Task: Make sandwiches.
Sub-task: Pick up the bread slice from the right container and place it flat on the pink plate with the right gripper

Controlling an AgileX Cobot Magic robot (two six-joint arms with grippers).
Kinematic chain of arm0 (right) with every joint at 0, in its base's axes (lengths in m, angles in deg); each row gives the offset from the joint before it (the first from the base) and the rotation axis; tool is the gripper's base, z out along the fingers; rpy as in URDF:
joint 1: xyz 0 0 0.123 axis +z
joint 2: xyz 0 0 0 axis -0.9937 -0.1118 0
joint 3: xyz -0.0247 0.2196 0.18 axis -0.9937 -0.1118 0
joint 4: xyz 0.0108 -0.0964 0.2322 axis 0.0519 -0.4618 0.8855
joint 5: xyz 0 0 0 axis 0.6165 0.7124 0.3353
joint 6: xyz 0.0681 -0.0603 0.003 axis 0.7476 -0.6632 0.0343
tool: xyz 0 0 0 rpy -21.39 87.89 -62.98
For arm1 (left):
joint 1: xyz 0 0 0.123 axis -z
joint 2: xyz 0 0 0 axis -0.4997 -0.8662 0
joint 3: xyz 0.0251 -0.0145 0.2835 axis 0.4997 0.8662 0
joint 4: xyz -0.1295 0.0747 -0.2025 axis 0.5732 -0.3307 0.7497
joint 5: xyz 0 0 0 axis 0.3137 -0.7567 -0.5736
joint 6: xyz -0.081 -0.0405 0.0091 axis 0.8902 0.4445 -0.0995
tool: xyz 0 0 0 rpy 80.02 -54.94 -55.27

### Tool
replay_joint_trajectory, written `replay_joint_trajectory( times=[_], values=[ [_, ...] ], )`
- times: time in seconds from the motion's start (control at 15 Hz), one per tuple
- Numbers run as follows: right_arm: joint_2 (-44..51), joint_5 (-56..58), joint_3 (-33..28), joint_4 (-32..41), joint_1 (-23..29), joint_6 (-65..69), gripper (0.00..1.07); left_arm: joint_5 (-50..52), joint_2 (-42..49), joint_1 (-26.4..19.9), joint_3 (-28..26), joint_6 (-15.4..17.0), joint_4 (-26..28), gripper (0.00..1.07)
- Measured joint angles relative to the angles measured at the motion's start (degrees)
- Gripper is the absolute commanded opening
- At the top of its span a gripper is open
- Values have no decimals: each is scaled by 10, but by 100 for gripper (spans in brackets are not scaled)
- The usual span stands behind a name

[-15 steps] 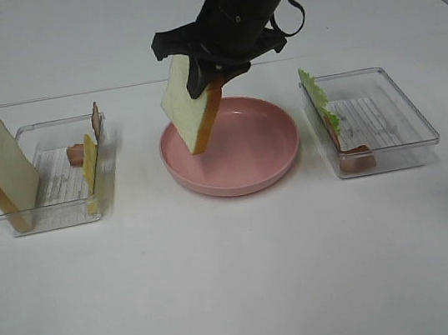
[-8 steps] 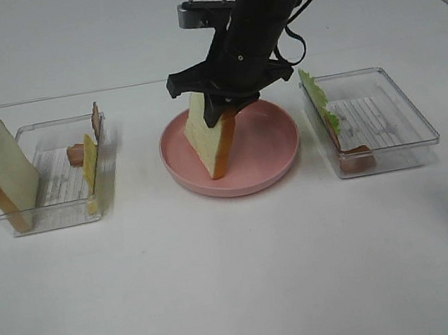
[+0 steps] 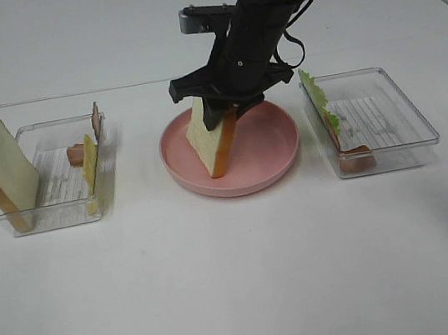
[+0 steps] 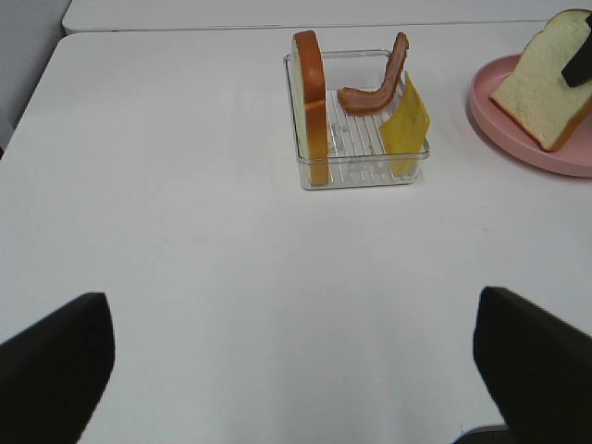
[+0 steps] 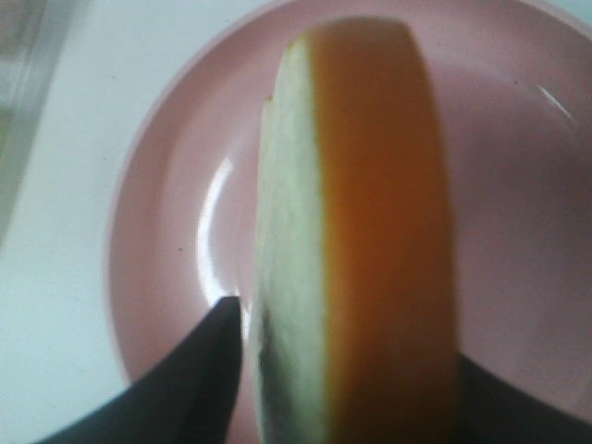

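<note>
Table (image 3: pixel 244 299) is staying bare in front while we are watching the right arm (image 3: pixel 268 9), which has come down over the pink plate (image 3: pixel 280 174) from where it hung a second ago. The two clear trays, left tray (image 3: pixel 55 220) and right tray (image 3: pixel 398 146), are keeping their stock: a second slice (image 3: pixel 1 171), cheese (image 3: pixel 90 160) and bacon (image 3: pixel 96 117) on the left, lettuce (image 3: pixel 318 101) on the right. The bread slice (image 3: pixel 208 146), a moment ago dangling clear above the plate's near-left rim, is now standing on its lower corner inside the plate and leaning. The right gripper (image 3: pixel 223 115) is straddling its top edge, and we are not able to tell whether the fingers are pressing it or easing off. We are judging this as the first layer being set down, so the stacking is only beginning. The left gripper (image 4: pixel 291 310) is waiting wide open and empty, well apart from the left tray.
</note>
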Motion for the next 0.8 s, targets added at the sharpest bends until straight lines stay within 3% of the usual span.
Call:
replay_joint_trajectory(
  times=[0.07, 0.2, 0.47, 0.8],
  values=[
    [-6, 2, 0, -14, 0, 0, 86, 0, 0, 0, 0, 0, 0, 101],
    [-5, 3, 0, -28, 0, -1, 92, 0, 0, 0, 0, 0, 0, 101],
    [28, 8, 0, -42, 0, -31, 92, 0, 0, 0, 0, 0, 0, 101],
    [85, 14, 0, -119, 0, -31, 92, 0, 0, 0, 0, 0, 0, 101]
  ],
)
